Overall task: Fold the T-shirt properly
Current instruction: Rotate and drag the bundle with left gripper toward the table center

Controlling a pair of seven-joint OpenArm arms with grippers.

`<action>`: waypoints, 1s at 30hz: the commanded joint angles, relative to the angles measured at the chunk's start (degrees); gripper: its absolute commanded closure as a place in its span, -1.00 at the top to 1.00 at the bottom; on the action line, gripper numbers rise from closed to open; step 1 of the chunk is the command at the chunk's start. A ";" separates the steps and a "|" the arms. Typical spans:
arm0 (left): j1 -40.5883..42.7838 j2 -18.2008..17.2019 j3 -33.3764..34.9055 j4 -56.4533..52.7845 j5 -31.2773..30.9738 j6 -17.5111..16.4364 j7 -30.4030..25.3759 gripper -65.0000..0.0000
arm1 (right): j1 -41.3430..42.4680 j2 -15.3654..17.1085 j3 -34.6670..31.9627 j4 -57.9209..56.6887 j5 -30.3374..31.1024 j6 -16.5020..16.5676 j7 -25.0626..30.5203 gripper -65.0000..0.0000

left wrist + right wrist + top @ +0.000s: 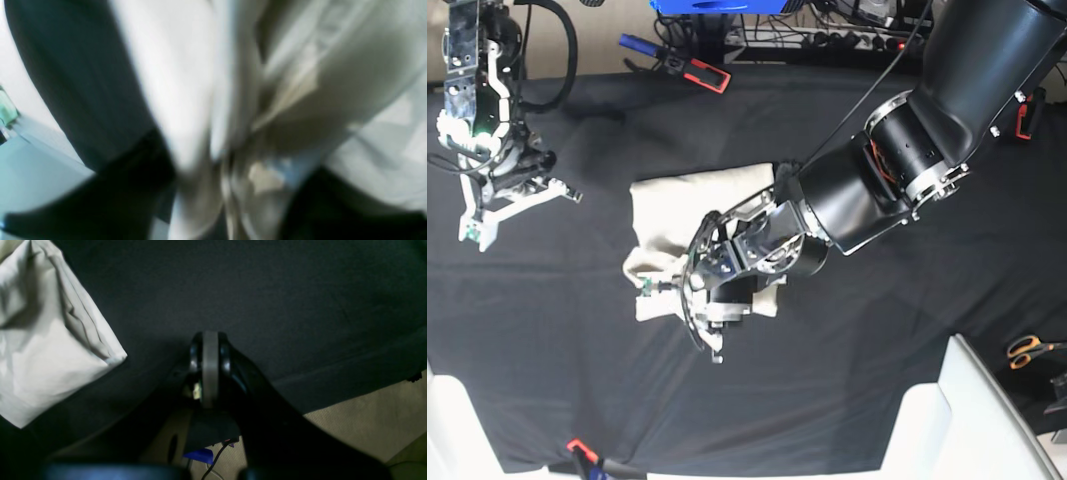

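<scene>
**Left arm down on the folded shirt; right arm parked clear**

Nearest, in the base view: the left gripper (695,300) sits low over the near edge of the T-shirt (689,205), its body covering the near-right part of the cloth. Its wrist view is smeared with blur; pale fabric fills most of the frame, close against the camera. Whether the jaws are closed on a layer or only pressing on it, I cannot tell from either view.

The T-shirt lies near the middle of the black table cover (907,300), already gathered into a compact, roughly rectangular stack several layers deep. The near-left corner bulges and looks untidy; the far edge looks straighter.

Handling, as a judgement: light, limp cotton with no stiffness. It will drape and crease, and the layers may slide apart if only the top ply is pinched. Best hold is at a corner or a folded edge, taking all layers together, then dragging low to keep it flat.

Farther off, at the far left: the right gripper (515,205) hovers well apart from the shirt, jaws shut, holding nothing. Its wrist view shows one corner of the cloth (50,350) off to the side.
</scene>
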State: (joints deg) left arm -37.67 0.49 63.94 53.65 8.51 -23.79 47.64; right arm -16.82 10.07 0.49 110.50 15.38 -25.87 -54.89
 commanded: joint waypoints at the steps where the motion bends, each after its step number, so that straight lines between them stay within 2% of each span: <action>1: -2.29 0.52 -0.43 0.73 0.50 0.63 0.23 -0.21 | 0.51 0.26 -0.01 0.84 -0.48 0.07 0.87 -0.98; 9: -4.40 0.52 -0.69 0.81 0.32 0.63 0.23 -0.17 | 0.42 0.26 -0.18 0.84 -0.39 0.07 0.87 -0.98; 14: -6.24 0.78 -8.51 1.34 0.59 0.63 0.23 -0.17 | 0.42 0.26 -0.27 0.84 -0.39 0.07 0.78 -0.98; 17: -7.38 0.87 -10.36 2.92 0.67 0.63 0.23 -0.17 | 0.34 0.26 -0.27 0.84 -0.39 0.07 0.78 -0.98; 30: -3.52 0.87 -6.76 3.98 0.59 0.45 0.85 -0.20 | 0.25 0.53 -0.27 0.84 -0.39 0.07 0.78 -0.98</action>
State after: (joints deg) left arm -39.46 0.95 57.67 56.77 8.64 -23.86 48.27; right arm -16.88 10.13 0.12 110.50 15.18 -25.89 -54.92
